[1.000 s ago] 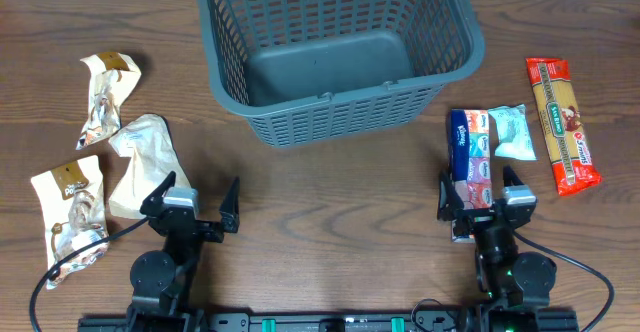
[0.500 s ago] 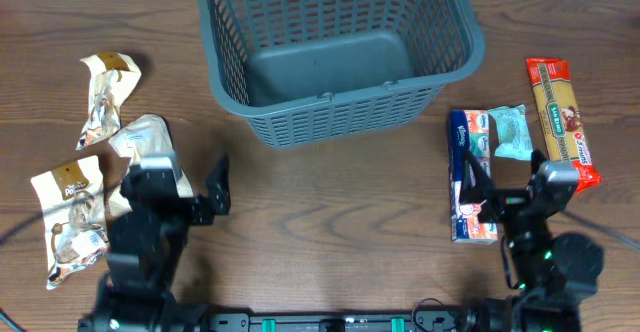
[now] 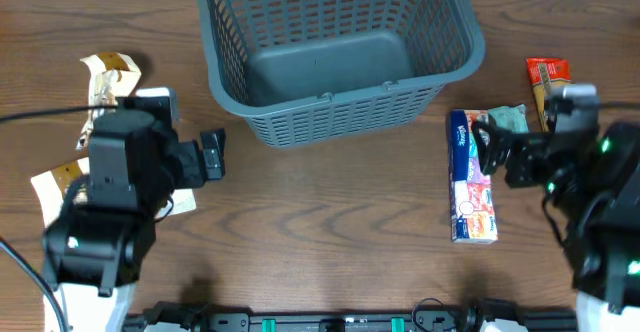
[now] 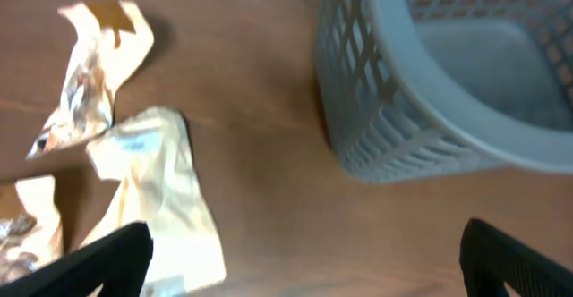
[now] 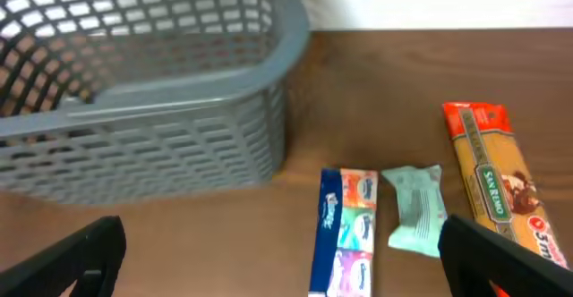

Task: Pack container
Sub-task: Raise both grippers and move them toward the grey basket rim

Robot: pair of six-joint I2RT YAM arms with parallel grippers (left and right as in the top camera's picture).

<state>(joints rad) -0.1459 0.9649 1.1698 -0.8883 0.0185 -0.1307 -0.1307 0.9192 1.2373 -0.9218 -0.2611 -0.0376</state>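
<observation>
The container [image 3: 330, 122] lies ahead, between the left fingers [image 4: 98, 266] and right fingers [image 5: 63, 261], both spread empty.

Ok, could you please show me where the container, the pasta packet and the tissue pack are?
container [image 3: 320, 122], overhead view, on its slotted front wall.
pasta packet [image 5: 494, 190], right wrist view, on the middle of its label.
tissue pack [image 5: 347, 234], right wrist view, on its colourful top face.
</observation>
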